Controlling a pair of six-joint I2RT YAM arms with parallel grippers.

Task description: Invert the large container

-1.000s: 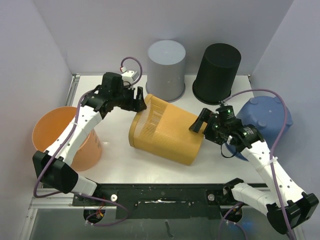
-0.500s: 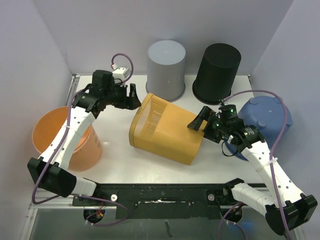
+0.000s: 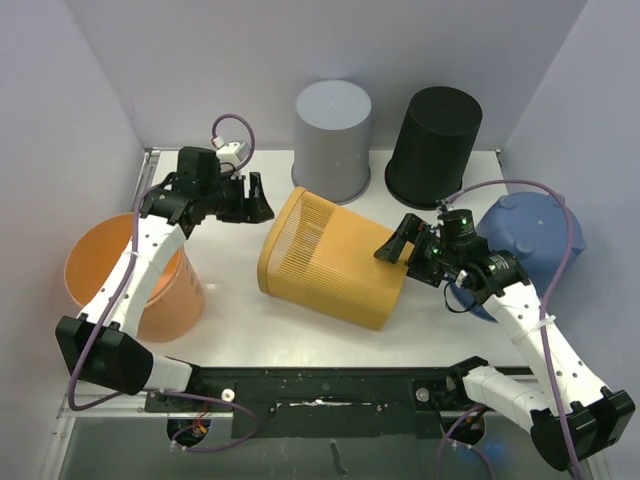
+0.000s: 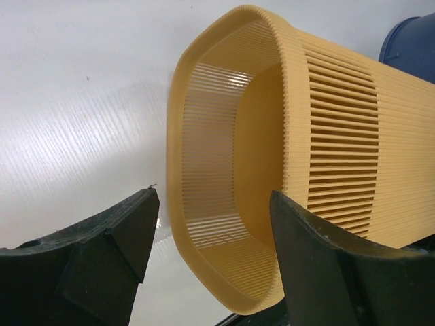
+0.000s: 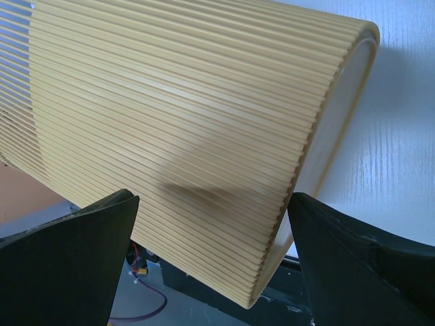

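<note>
The large container (image 3: 330,260) is a yellow ribbed bin lying on its side mid-table, its mouth facing left and its base facing right. My left gripper (image 3: 259,201) hovers just left of the rim, open and apart from it. In the left wrist view the open mouth of the container (image 4: 340,122) fills the space beyond my left gripper (image 4: 212,197). My right gripper (image 3: 397,243) stands open at the base end. In the right wrist view its wide-open fingers straddle the container's (image 5: 170,88) ribbed side near the base edge, and the right gripper (image 5: 214,197) grips nothing.
An orange bucket (image 3: 120,270) stands at the left under my left arm. A grey container (image 3: 333,135) and a black container (image 3: 433,145) stand upside down at the back. A blue container (image 3: 535,240) lies behind my right arm. Side walls close in on both sides.
My left gripper has pulled back to the left, away from the yellow container's rim. The container and the right gripper have hardly moved.
</note>
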